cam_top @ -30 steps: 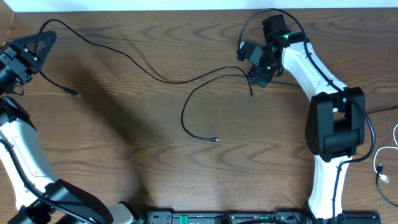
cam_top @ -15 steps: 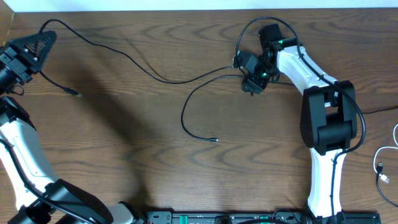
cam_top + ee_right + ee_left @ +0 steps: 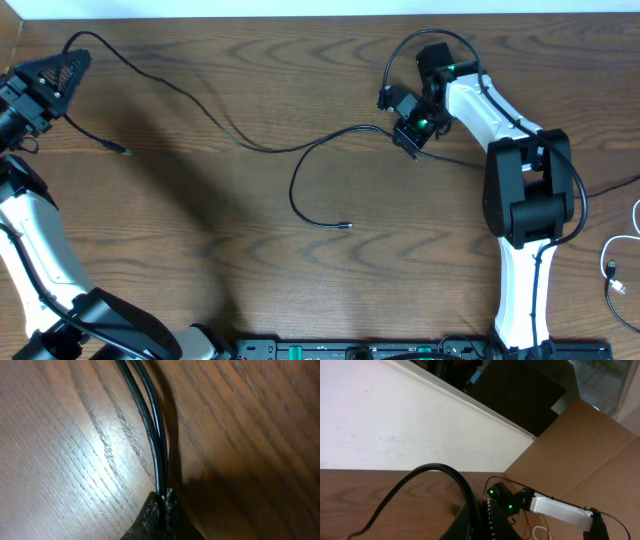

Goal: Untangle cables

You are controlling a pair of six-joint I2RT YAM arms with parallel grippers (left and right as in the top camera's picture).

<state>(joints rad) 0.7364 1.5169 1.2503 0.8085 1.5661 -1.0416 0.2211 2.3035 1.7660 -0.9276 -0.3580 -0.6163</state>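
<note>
Cables (image 3: 300, 145) black, trailing left from the right gripper (image 3: 411, 142) across the worktop (image 3: 200, 250) | right fingers (image 3: 150, 510) clamped on two strands at once; left gripper (image 3: 60, 70) closed, seemingly on the far end | risk: hauling both strands together cinches the crossing tighter | a second ago the right fingers stood wide, now pinched; loop nudged left

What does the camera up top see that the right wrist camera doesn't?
Only overhead: the left gripper, the wide table, the black cables in long loops, and a white cable at the right edge. Only the right wrist: the wood grain up close, and two black strands running side by side into the shut fingertips. Both: the right gripper pinching the black cables.
</note>
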